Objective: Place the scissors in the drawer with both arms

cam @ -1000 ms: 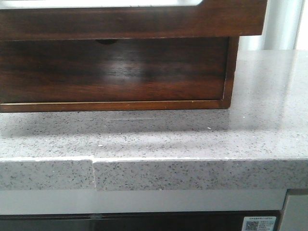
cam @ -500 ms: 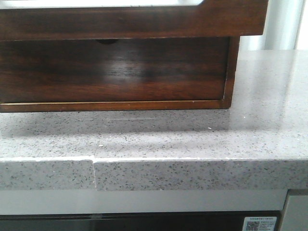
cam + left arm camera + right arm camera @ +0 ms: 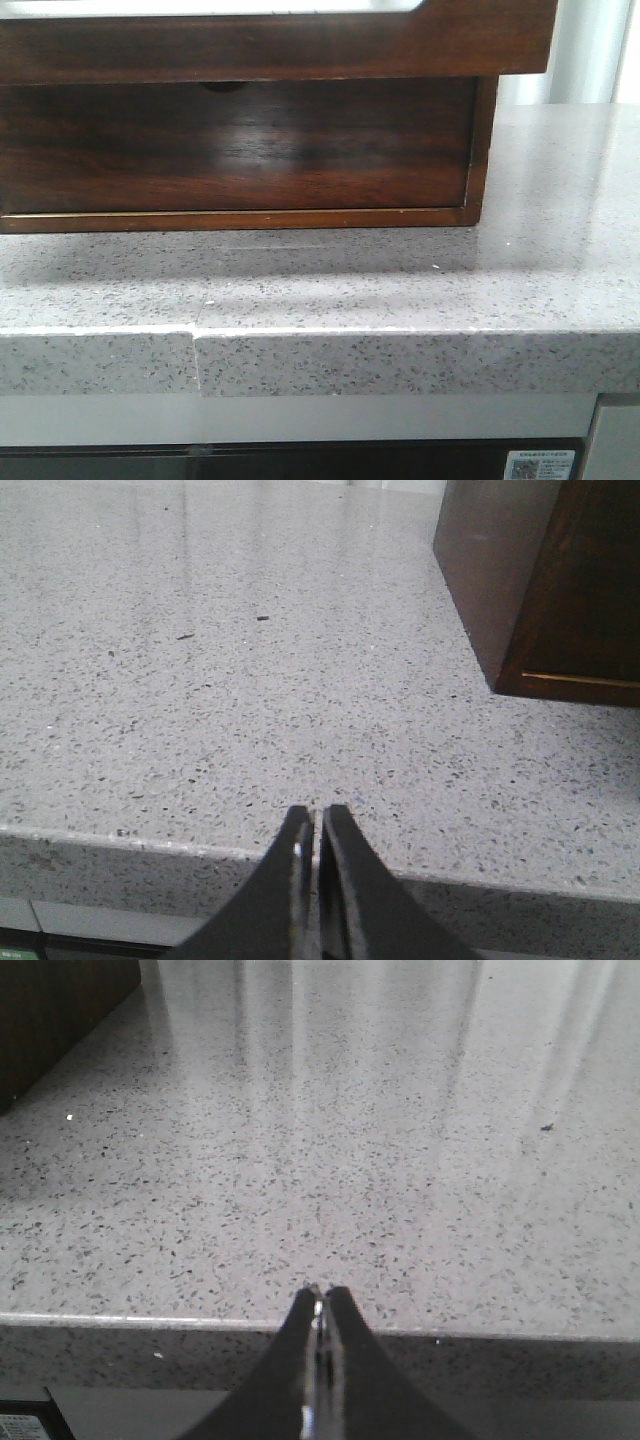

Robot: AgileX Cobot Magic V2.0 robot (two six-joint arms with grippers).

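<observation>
The scissors are not visible in any view. The drawer [image 3: 300,45] spans the top of the front view. Its glossy dark wooden front juts out past the cabinet below it, and a strip of whitish inside shows along its upper edge. Neither gripper shows in the front view. My left gripper [image 3: 316,815] is shut with nothing between its fingers. It hovers over the front edge of the speckled counter [image 3: 250,710], left of the cabinet [image 3: 540,580]. My right gripper [image 3: 322,1293] is also shut and empty, at the counter's front edge to the right of the cabinet corner [image 3: 50,1010].
Below the drawer is a taller drawer front [image 3: 240,150] with a half-round notch [image 3: 222,86] at its top. The grey speckled counter [image 3: 400,290] runs in front of and to the right of the cabinet. Its front edge has a seam [image 3: 195,360].
</observation>
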